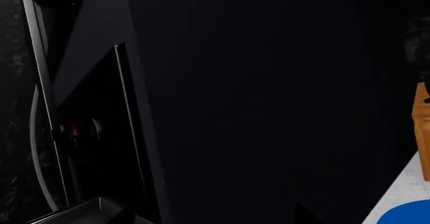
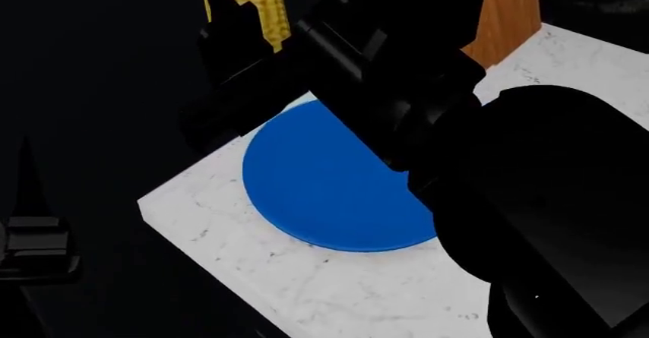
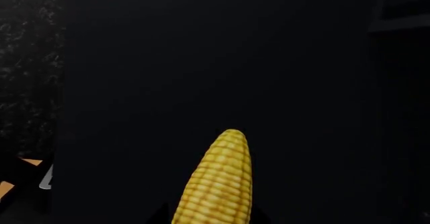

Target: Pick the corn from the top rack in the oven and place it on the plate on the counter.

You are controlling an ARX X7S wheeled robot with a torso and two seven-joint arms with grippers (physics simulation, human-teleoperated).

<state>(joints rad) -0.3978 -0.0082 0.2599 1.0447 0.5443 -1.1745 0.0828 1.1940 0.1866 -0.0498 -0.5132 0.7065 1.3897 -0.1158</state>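
Corn [image 2: 254, 0] sits clamped in your right claw [image 2: 239, 38], up at the far left of the plate [image 2: 324, 182] in the head view, just past the plate's rim and over the dark gap beyond the bench [image 2: 304, 285] edge. The right wrist view shows the cob [image 3: 218, 181] pointing away from the camera, tip free, with nothing but black panel behind it. The plate lies flat on the bench, near its left edge, with a strip of white marble showing along that side and at the near corner. Your right arm [image 2: 426, 125] crosses the plate's right part and hides it. A wooden block [image 2: 507, 15] stands behind the plate at the bench's far side (also seen from the left wrist, beside the plate's rim [image 1: 406, 214]). Your left claw is partly in view; its fingertips stand apart. The left wrist looks on the oven [image 1: 100, 133], its red display faint.
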